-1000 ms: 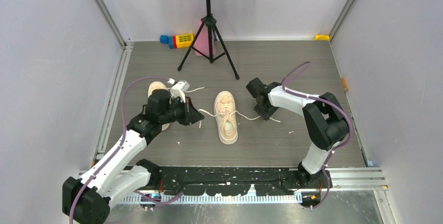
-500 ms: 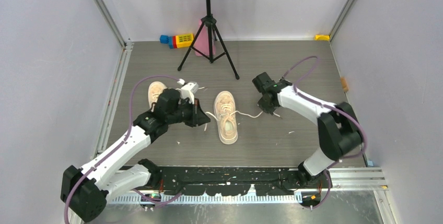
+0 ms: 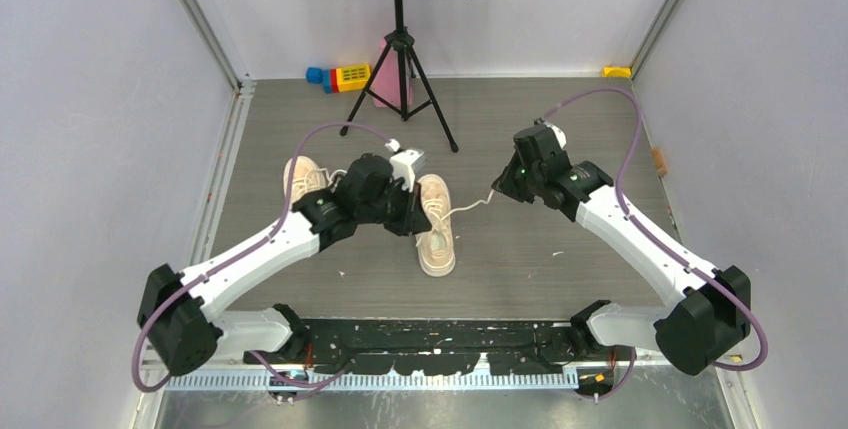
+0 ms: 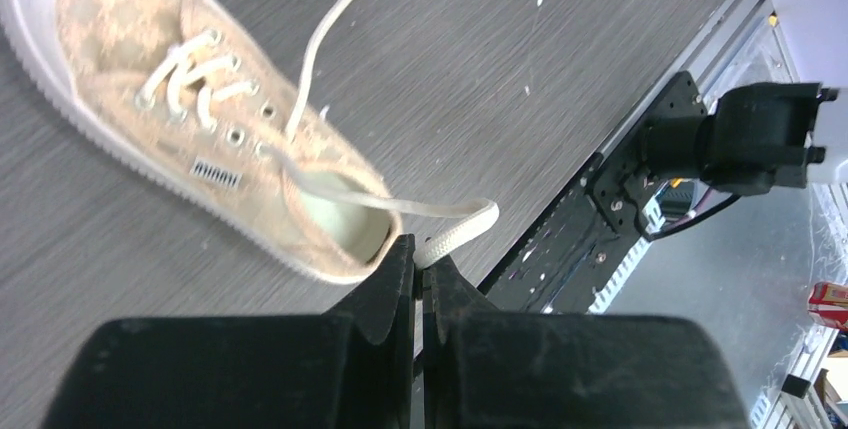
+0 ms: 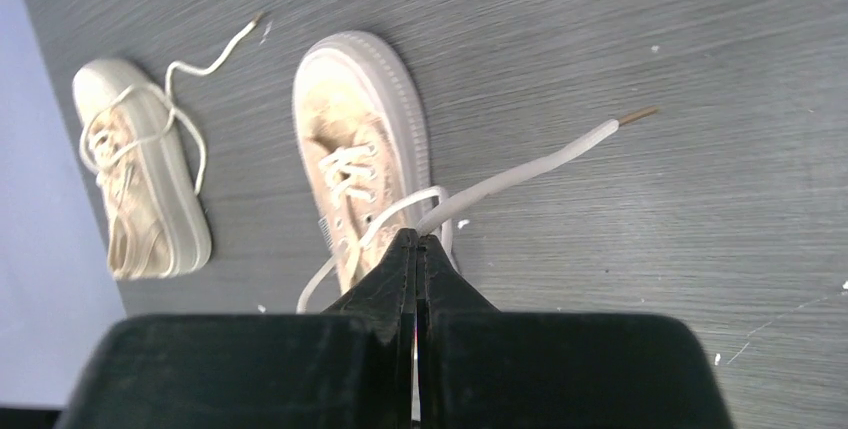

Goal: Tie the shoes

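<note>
The centre sneaker (image 4: 130, 44) is showing a cream woven-cloth upper with a faint checked pattern and a smooth, pale, rubbery sole; its flat laces (image 5: 530, 170) are looking like soft woven cotton. The table (image 5: 620, 39) is reading as matt grey wood grain, lightly speckled. The fingers (image 4: 385, 289) of the left gripper (image 4: 420, 254) are appearing as matt black plastic, the front rail (image 3: 680, 333) as brushed metal

The cream-pink canvas low-top sneaker (image 4: 120, 29) is showing a faint tan checked pattern and a pale sole, and the second cream low-top sneaker (image 3: 298, 177) is matching it. The thin white laces (image 5: 520, 171) are standing out against the grey wood-grain counter (image 3: 560, 119). The left arm's fingers (image 4: 385, 284) and the right arm's fingers (image 5: 385, 279) are showing matte black, and the thin rubbery cables (image 3: 598, 91) are showing purple.
</note>
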Robot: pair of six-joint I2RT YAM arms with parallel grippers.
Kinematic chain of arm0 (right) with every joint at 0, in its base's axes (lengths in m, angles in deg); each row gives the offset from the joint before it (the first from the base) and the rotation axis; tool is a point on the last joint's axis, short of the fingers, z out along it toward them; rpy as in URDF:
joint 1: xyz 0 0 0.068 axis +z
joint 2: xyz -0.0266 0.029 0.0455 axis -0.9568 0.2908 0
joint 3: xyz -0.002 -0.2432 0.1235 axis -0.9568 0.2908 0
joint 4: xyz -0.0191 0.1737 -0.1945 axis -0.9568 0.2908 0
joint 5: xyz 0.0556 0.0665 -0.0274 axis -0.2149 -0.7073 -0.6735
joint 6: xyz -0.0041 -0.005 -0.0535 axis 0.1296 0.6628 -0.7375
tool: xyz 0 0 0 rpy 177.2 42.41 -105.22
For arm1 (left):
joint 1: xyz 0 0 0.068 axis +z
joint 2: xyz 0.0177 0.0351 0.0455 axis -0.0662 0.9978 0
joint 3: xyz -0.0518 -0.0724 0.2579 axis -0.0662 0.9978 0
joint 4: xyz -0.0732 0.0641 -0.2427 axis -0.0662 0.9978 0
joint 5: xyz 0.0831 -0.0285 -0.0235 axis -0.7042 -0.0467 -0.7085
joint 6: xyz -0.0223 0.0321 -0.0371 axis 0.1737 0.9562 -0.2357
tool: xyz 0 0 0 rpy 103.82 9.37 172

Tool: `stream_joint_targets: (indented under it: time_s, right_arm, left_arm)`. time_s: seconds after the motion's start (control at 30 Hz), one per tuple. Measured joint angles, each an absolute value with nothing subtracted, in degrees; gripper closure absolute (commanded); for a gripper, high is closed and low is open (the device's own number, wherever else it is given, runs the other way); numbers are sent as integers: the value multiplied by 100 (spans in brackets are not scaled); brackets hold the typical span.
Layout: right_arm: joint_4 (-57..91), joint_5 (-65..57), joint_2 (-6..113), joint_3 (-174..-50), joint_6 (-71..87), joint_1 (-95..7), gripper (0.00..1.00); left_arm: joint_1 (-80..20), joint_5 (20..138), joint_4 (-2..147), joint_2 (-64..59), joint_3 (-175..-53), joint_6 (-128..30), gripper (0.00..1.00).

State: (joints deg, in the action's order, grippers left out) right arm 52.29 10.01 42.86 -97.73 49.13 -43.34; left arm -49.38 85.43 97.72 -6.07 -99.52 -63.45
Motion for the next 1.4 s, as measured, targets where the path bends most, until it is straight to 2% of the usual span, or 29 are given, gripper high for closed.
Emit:
stream_joint_targets:
  time_s: [0.33,0.47,0.5,0.57,0.6,0.67,0.7,0.93,1.03,1.17,1.3,1.37,1.4]
  right_arm:
    - [5104,109,4385,-9881,4484,-4334,100]
    - [5060,63,4391,-9881,4454,-4334,100]
    - [5052,63,4407,-9883,4443,-4334,100]
    - [5043,63,4509,-9935,4388,-4356,100]
    - [5060,59,4608,-10005,4349,-4369,100]
    - [5132,70,4772,-10136,4209,-4406,100]
    - [5176,52,4839,-10195,4185,-4443,100]
    - [5117,72,4949,-10270,4117,-4471,100]
    - [5113,59,4949,-10265,4069,-4498,100]
    - [5039,-3,4946,-10093,4058,-4559,100]
    - [5043,-132,4927,-9826,4080,-4581,100]
    - [5067,-145,4866,-9669,4089,-4583,100]
    - [5098,-145,4833,-9609,4091,-4583,100]
  left_arm:
    - [-5904,7966,10388,1297,-11502,-6299,100]
    - [-5950,7695,10834,1769,-11924,-6109,100]
    - [-5943,7680,10939,1861,-12075,-6080,93]
    - [-5941,7680,11037,2036,-12383,-6069,66]
    - [-5937,7632,11072,2101,-12494,-6128,58]
    - [-5910,7549,11077,2147,-12529,-6246,47]
    - [-5895,7507,11136,2149,-12507,-6244,46]
    - [-5786,7769,11140,1690,-12002,-6056,47]
    - [-5493,8036,11164,1199,-11731,-5814,52]
    - [-5086,8292,11221,836,-11679,-5097,50]
    - [-5084,8558,11223,908,-11677,-4222,49]
    - [-5100,8703,11162,973,-11655,-3774,52]
    - [-5108,8749,11138,1013,-11646,-3569,57]
